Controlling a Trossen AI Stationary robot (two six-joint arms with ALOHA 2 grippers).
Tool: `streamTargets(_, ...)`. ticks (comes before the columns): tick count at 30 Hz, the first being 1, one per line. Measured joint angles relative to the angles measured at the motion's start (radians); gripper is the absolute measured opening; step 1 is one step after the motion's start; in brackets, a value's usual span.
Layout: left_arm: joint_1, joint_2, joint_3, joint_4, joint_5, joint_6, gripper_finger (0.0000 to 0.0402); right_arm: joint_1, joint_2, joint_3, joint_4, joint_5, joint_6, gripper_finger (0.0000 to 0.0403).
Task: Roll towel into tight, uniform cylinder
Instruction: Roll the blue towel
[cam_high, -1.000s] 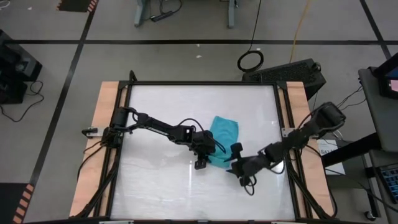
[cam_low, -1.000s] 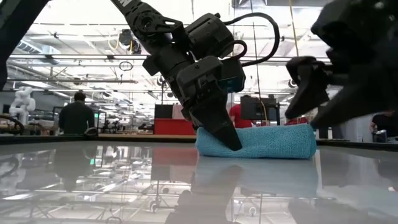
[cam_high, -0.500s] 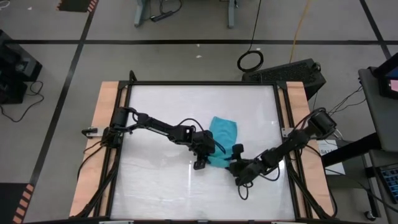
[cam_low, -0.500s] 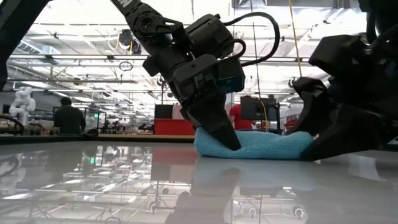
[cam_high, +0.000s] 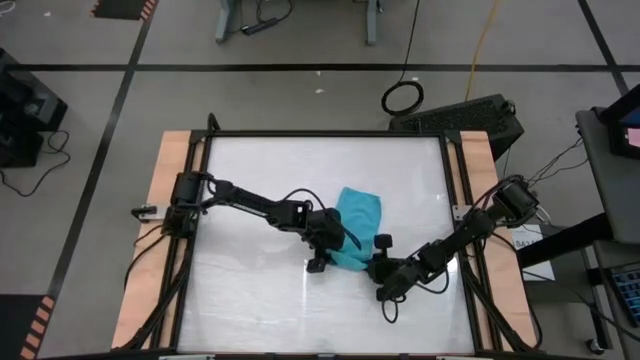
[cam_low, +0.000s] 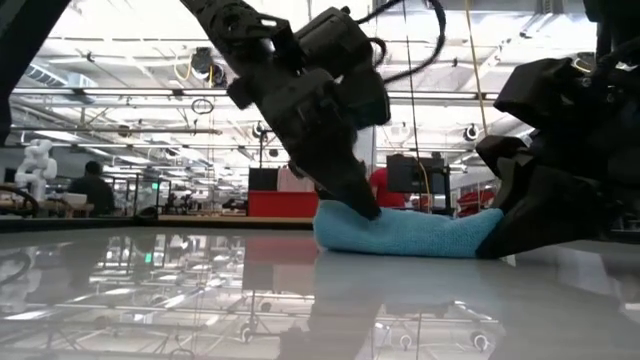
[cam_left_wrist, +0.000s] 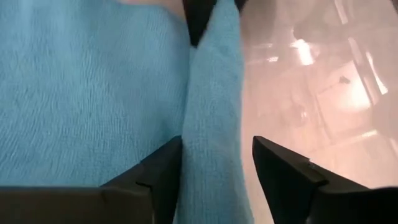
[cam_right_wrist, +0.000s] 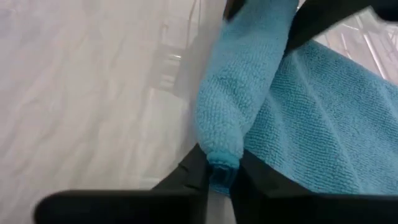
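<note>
I see the towel (cam_high: 358, 222) partly rolled right of the bench's centre. My left gripper (cam_left_wrist: 214, 158) straddles the rolled edge, jaws apart; my right gripper (cam_right_wrist: 217, 171) pinches the roll's other end. No writing is legible.

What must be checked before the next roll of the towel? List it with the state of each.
1. Right hand grips one end of the rolled edge: ok, its fingers are closed on the towel.
2. Left hand grips the other end: not ok, its fingers straddle the fold with a gap on one side.
3. Both hands are at the same edge of the towel: ok, seen from above.
4. Roll is even along its length: not ok, the low view shows it thicker at one end.
5. Flat part ahead lies smooth: cannot tell, the arms hide part of it.
6. Table has room ahead: ok.
</note>
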Motion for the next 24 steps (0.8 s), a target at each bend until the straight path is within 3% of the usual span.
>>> streamTargets(7,-0.036,-0.093,0.002,-0.058,-0.029,0.166,0.0206,-0.002,0.000,-0.003,0.008,-0.013,-0.001,0.0016)
streamTargets(13,-0.117,-0.112,0.000,-0.191,-0.166,0.369,0.0202,-0.002,0.000,-0.003,0.008,-0.021,0.031,0.0021)
streamTargets(20,-0.182,-0.111,-0.065,-0.116,-0.394,0.514,0.0194,-0.003,0.000,-0.004,0.011,-0.034,0.048,0.0022)
streamTargets(24,-0.196,-0.111,-0.098,-0.052,-0.452,0.572,0.0194,-0.003,0.000,-0.004,0.011,-0.036,0.063,0.0022)
